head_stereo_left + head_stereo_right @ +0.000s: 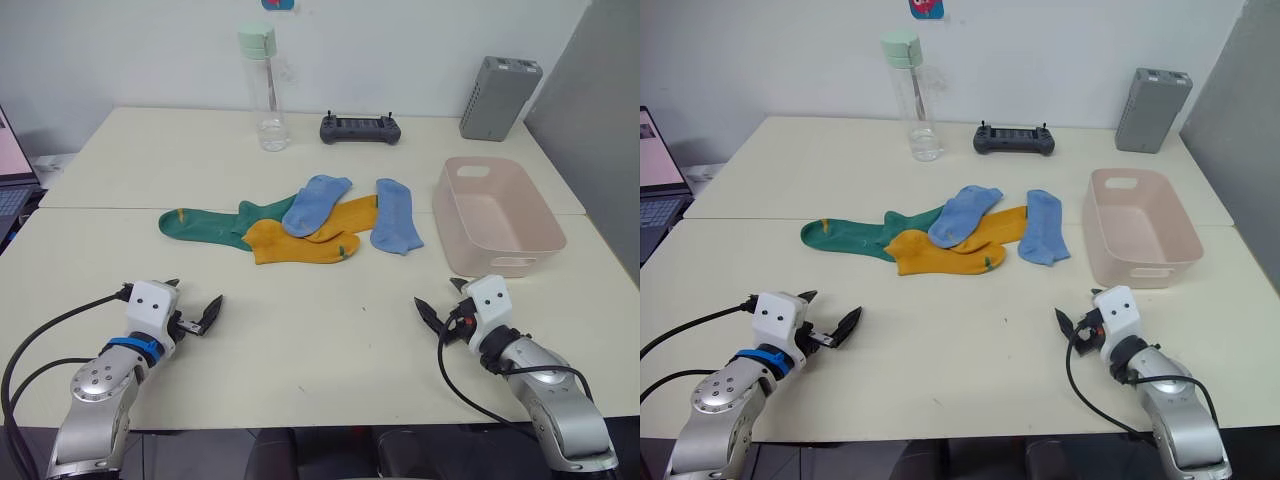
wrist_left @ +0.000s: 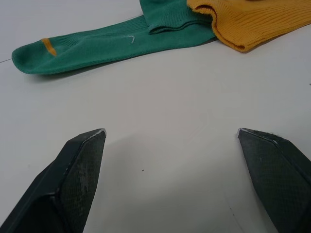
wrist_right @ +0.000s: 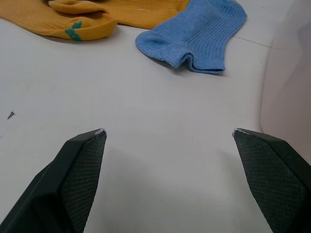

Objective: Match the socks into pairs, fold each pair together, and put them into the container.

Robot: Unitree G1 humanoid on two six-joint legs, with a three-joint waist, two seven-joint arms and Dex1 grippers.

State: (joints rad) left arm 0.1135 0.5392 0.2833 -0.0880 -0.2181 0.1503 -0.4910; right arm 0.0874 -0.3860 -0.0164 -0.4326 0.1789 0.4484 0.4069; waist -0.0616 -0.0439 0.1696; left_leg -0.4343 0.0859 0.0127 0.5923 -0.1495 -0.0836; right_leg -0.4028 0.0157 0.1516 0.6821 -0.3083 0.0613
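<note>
Left tool (image 1: 195, 305): fingers spread wide, nothing held, low over the desk (image 1: 320, 330).
Socks (image 1: 300, 222): heaped loosely mid-desk, none paired.
Right tool (image 1: 440, 300): fingers spread wide, nothing held.
Container (image 1: 497, 215): at right, nothing seen inside.

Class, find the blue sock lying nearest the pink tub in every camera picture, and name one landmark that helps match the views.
Left eye view: the blue sock lies just left of the container.
Right eye view: same spot, beside the container.
Left wrist view: not in it.
Right wrist view: ahead of the open right gripper, sock at.
Shared landmark: the yellow sock.
</note>
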